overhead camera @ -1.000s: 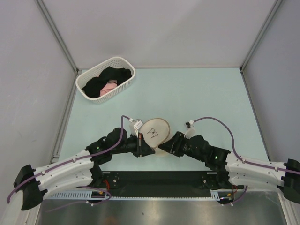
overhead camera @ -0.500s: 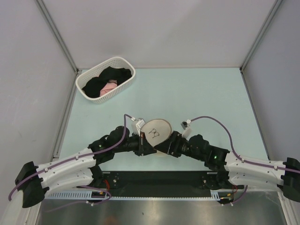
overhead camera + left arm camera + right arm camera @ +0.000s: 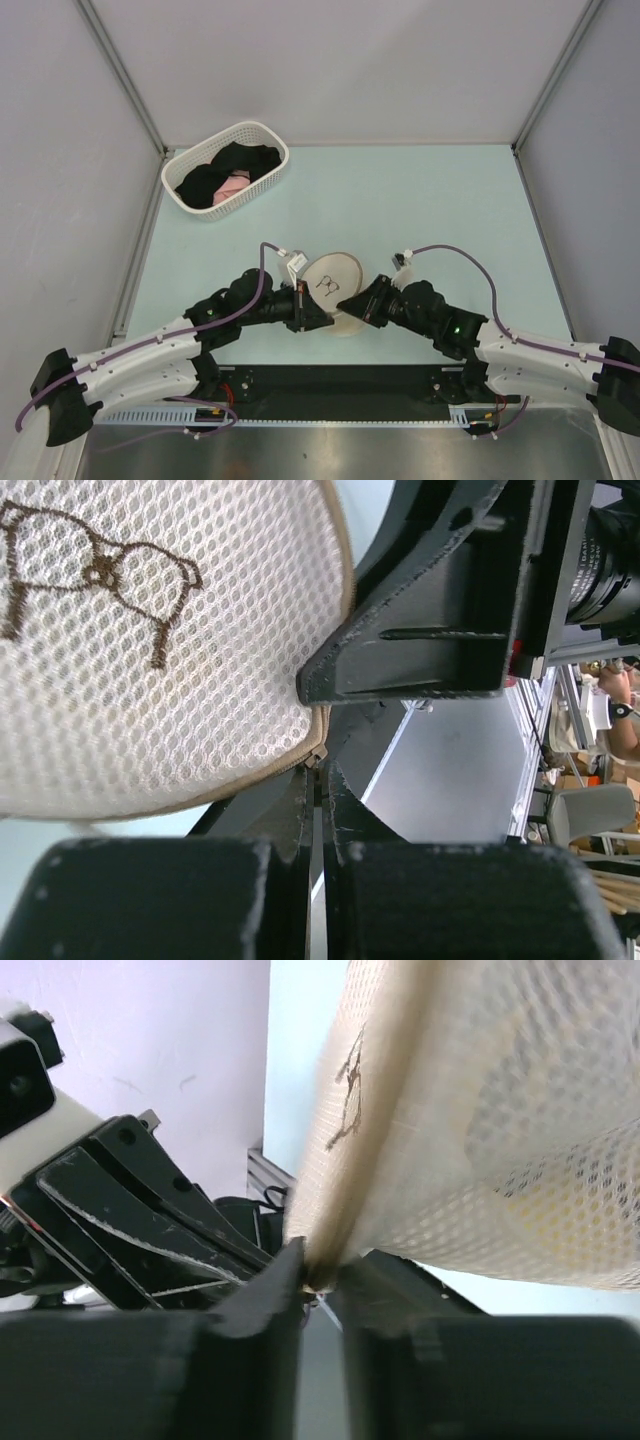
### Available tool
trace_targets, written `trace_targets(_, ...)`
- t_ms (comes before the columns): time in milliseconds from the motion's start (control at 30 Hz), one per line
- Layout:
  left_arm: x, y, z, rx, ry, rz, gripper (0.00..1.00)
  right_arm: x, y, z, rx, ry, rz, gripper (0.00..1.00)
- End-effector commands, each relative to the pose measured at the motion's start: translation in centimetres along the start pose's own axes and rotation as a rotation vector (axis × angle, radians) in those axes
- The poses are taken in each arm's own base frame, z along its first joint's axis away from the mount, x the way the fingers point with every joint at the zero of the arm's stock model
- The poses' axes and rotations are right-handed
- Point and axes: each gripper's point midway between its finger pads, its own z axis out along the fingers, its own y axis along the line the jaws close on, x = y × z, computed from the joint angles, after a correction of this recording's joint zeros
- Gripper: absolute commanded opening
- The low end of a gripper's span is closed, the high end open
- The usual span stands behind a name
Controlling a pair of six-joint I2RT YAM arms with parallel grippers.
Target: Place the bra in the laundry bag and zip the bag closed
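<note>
Your left pincer (image 3: 317, 776) is pinched together on the zip end at the near rim of the laundry bag (image 3: 334, 276). Use it as the anchor, pulling gently so the seam runs taut. The bag is held above the worktop (image 3: 430, 200), printed face up, between both pincers and touching each. Your right pincer (image 3: 318, 1272) is closing on the seam band. Draw it along the curve, not outward, or the mesh may bunch. Faint yellow behind the mesh is probably the bra (image 3: 545, 1222).
</note>
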Motion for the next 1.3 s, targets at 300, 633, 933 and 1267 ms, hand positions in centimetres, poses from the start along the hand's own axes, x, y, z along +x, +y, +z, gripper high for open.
trace_targets(300, -1.7, 1.5, -1.8, -0.136, -0.047, 0.07, 0.0, -2.7, 0.6, -2.6, -0.14, 0.085, 0.031, 0.0)
trace_targets(633, -3.3, 7.4, -3.6, -0.376, -0.096, 0.038, 0.0, -2.7, 0.8, -5.0, -0.259, 0.17, 0.052, 0.0)
trace_targets(933, -5.4, 7.1, -3.9, -0.383, -0.12, 0.076, 0.0, -3.8, 0.3, -4.7, -0.271, 0.143, 0.048, 0.0)
trace_targets(1267, -15.5, 0.1, -3.0, -0.307, -0.24, 0.259, 0.0, -12.1, 6.6, -1.3, -0.28, 0.097, -0.139, 0.0)
